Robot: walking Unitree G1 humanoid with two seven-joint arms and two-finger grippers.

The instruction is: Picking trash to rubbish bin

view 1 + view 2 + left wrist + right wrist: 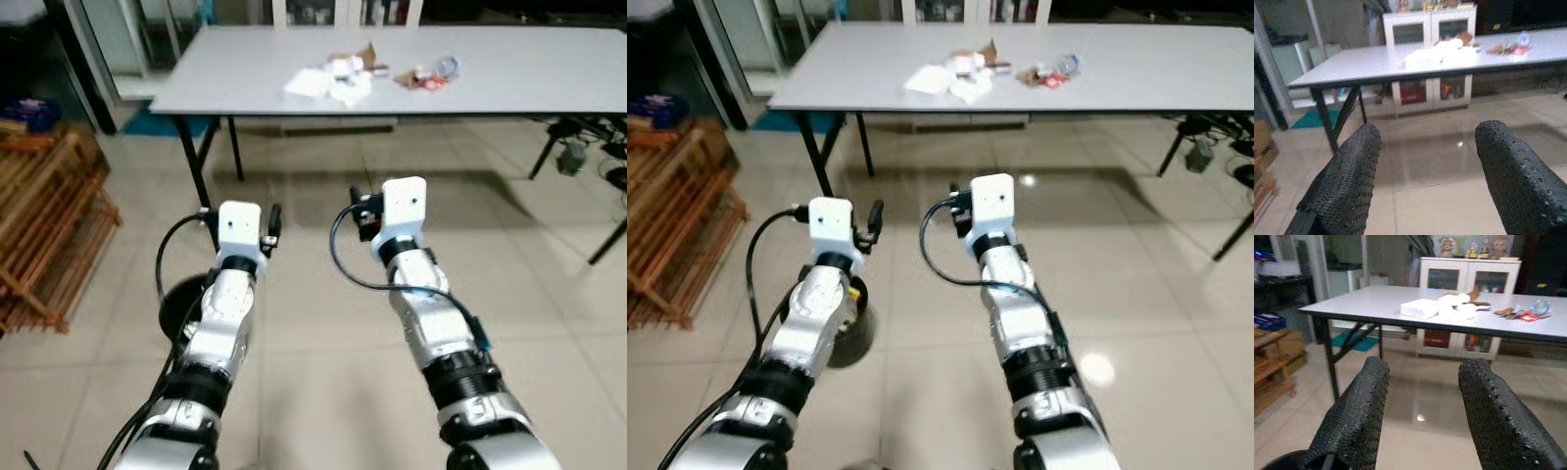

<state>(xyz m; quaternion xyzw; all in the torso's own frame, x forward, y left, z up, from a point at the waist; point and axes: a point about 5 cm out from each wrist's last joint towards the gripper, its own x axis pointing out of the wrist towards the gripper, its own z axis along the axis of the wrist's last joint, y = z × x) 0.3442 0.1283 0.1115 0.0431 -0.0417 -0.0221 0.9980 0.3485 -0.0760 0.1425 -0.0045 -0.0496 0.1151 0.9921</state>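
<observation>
Trash lies on the far grey table (509, 88): a pile of white paper and tissue (328, 80) with a brown cardboard scrap, and to its right a red wrapper with a clear plastic piece (431, 76). A black round bin (850, 333) stands on the floor under my left forearm. Both arms reach forward over the tiles, well short of the table. My left gripper (1425, 176) is open and holds nothing. My right gripper (1422, 416) is open too, with only floor between its fingers. The paper pile (1422, 308) lies straight ahead in the right wrist view.
A wooden slatted rack (49, 225) stands at the left. Black chair legs and cables (588, 147) sit at the right under the table's end. A white cabinet (1430, 29) is behind the table. Tiled floor stretches between me and the table.
</observation>
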